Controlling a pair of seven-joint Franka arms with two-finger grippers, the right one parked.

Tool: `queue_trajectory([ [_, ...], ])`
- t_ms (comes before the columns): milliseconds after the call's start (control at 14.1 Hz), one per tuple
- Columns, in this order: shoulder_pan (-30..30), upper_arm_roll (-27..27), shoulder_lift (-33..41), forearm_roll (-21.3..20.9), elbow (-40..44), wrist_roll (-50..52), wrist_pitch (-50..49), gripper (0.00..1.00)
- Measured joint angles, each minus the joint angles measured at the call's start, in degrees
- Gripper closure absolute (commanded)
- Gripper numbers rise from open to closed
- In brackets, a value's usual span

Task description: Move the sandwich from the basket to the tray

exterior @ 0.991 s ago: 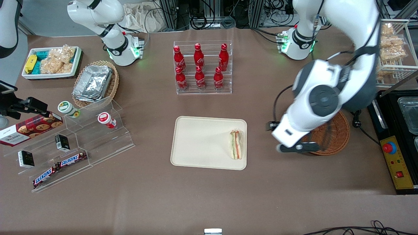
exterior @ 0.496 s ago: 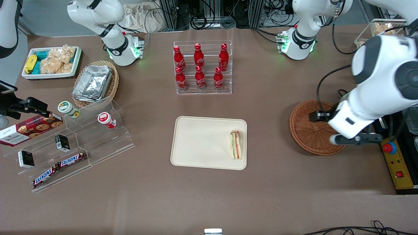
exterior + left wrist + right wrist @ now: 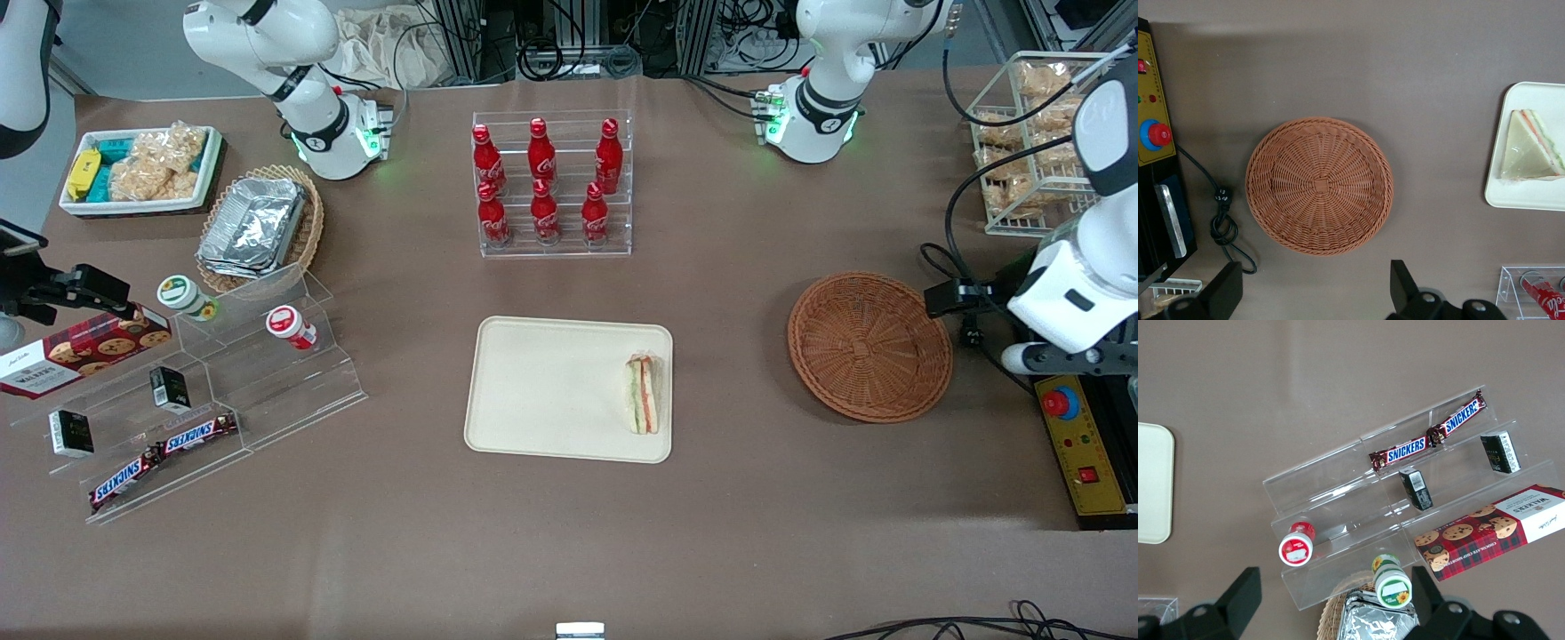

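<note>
The wrapped triangular sandwich (image 3: pixel 642 404) lies on the cream tray (image 3: pixel 551 391), close to the tray edge that faces the basket. The reddish-brown wicker basket (image 3: pixel 869 345) holds nothing. My left gripper (image 3: pixel 1067 359) hangs above the table beside the basket, toward the working arm's end, over the control box edge. In the left wrist view the gripper (image 3: pixel 1315 293) is open with nothing between its black fingers (image 3: pixel 1403 288), and the basket (image 3: pixel 1319 187), the sandwich (image 3: pixel 1528 147) and a corner of the tray (image 3: pixel 1521 197) all show below it.
A clear rack of red bottles (image 3: pixel 551 182) stands farther from the front camera than the tray. A yellow control box with a red button (image 3: pixel 1080 444) and a black cable (image 3: pixel 1221 220) lie beside the basket. A wire snack rack (image 3: pixel 1031 142) stands nearby.
The left arm has swung off the basket toward the working arm's end of the table, uncovering the whole basket. The sandwich has stayed still on the tray.
</note>
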State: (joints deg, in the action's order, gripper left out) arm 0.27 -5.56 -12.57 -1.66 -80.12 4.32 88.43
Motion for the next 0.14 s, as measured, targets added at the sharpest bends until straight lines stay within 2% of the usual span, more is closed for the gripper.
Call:
queue_trajectory([
  [142, 0.00, -0.21, -0.02, 0.00, 0.06, 0.00, -0.16, 0.01],
])
